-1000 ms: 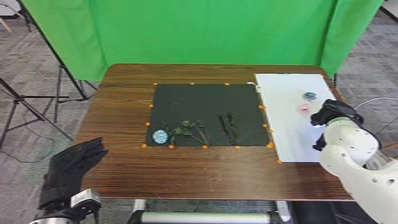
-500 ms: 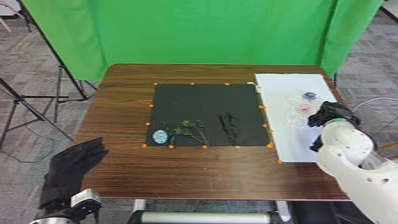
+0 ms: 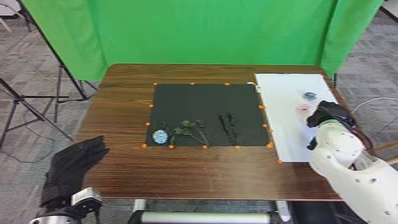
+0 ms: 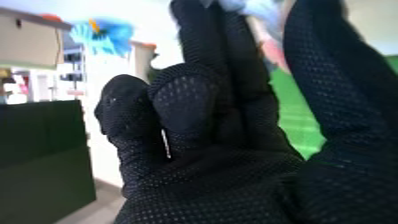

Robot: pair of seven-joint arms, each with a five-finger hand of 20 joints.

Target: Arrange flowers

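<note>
Over the near right part of the white sheet (image 3: 289, 135) is my right hand (image 3: 329, 113). In the right wrist view, the same hand (image 4: 222, 170) is mostly closed, two fingers loosely bent. A blue flower (image 4: 102, 37) and part of a pink bloom (image 4: 274, 52) show beyond its fingers. On the sheet in the head view lie a blue flower (image 3: 309, 95) and a pink one (image 3: 303, 107). The dark mat (image 3: 204, 102) holds a pale blue flower (image 3: 160, 136), green sprigs (image 3: 184, 131) and dark stems (image 3: 229, 130). My left hand (image 3: 73, 167) is closed at the table's front left.
Brown wood (image 3: 195, 175) borders the mat, whose edges carry small orange markers. A green curtain (image 3: 213, 32) hangs behind the table. Black stand legs (image 3: 40, 112) stand on the floor to the left.
My right hand and forearm have shifted slightly left over the sheet. The left hand has barely moved, and the flowers on the mat lie as before.
</note>
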